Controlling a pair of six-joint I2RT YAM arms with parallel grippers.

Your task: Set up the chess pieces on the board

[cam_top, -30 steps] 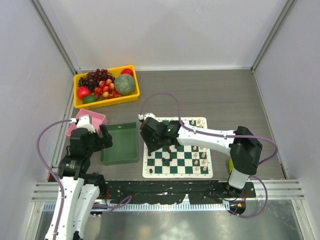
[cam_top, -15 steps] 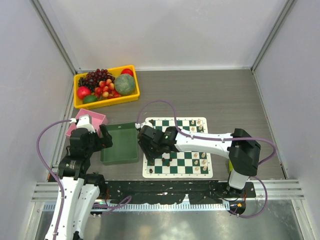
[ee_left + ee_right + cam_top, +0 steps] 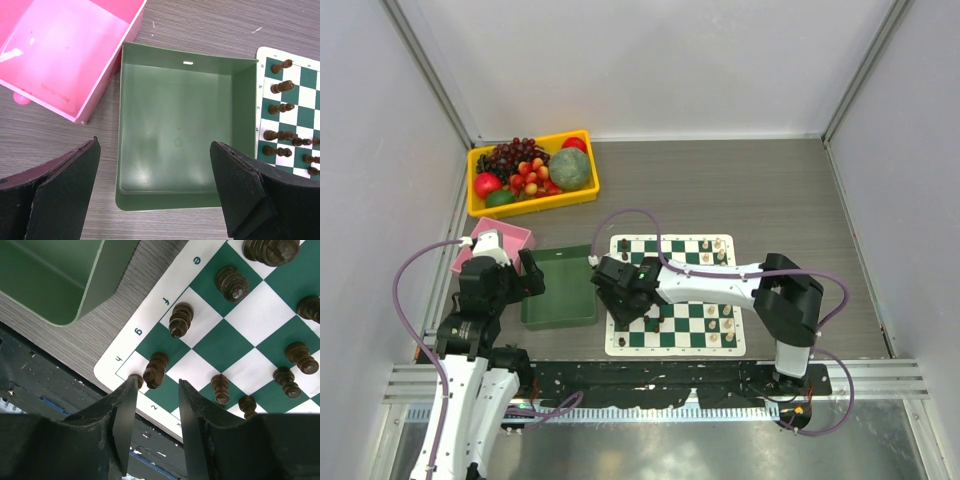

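The green-and-white checkered board (image 3: 672, 349) lies right of centre. Dark chess pieces (image 3: 656, 322) stand on its left squares and cream pieces (image 3: 726, 322) on its right squares. My right gripper (image 3: 619, 303) hangs over the board's near-left corner. In the right wrist view the board (image 3: 260, 310) fills the right, and my right gripper (image 3: 155, 392) is open by a narrow gap. A dark piece (image 3: 155, 371) stands just beyond its fingertips, untouched, and a second dark piece (image 3: 137, 380) shows behind the left finger. My left gripper (image 3: 155, 187) is wide open and empty above the green tray (image 3: 175, 130).
The empty green tray (image 3: 560, 290) sits just left of the board, with a pink box (image 3: 501, 240) to its left. A yellow bin (image 3: 533, 207) of fruit stands at the back left. White walls close in both sides.
My right gripper has moved nearer and lower, from the board's left-middle squares to its near-left corner. The left arm has not moved.
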